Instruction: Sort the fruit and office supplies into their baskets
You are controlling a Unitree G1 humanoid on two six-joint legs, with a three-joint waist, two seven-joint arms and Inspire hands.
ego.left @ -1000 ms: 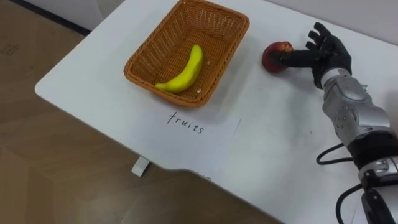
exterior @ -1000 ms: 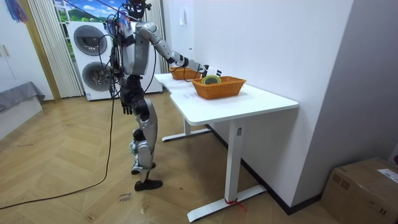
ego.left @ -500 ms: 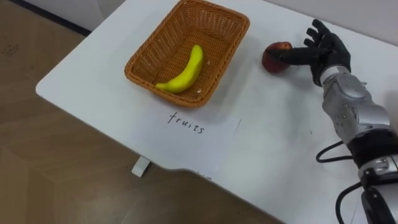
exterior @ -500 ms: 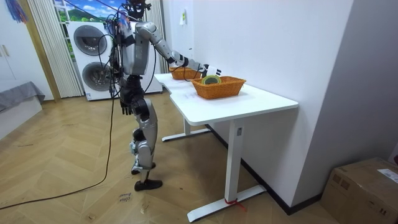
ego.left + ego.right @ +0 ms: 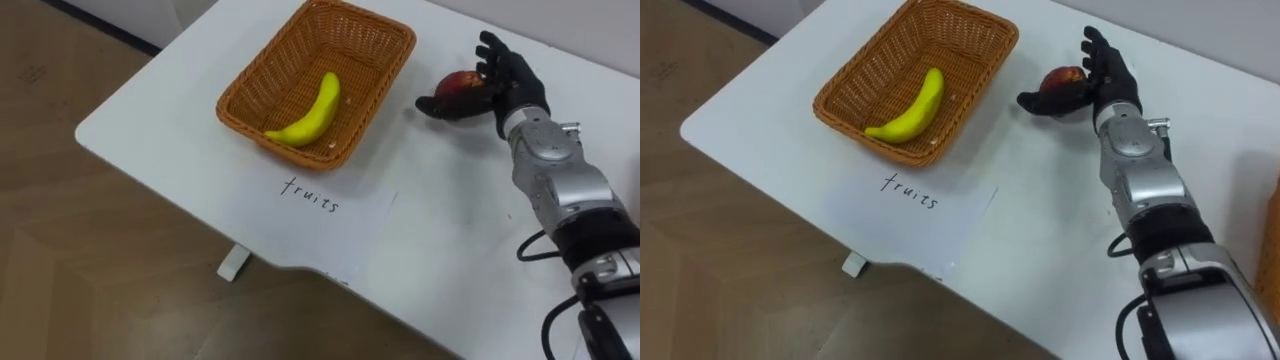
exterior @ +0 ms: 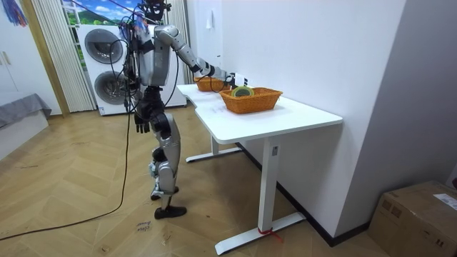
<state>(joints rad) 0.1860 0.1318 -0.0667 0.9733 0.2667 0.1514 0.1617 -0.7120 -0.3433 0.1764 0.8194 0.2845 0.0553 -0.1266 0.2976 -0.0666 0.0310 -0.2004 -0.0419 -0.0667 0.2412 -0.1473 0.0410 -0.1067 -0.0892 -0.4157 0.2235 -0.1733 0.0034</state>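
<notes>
Here the right robot hand (image 5: pixel 508 82) is open around the red apple (image 5: pixel 458 84), with the thumb under its near side and the fingers behind it. I cannot tell whether the apple is clear of the white worktop (image 5: pixel 430 210). An apple is firm, fairly light and smooth-skinned, so it will probably slip rather than crush. A wrap round its widest part looks safer than a fingertip pinch. The wicker fruit basket (image 5: pixel 262 75), with a banana (image 5: pixel 312 110) inside, lies near the robot hand's left. The left robot hand (image 6: pixel 143 124) hangs at the robot's side.
</notes>
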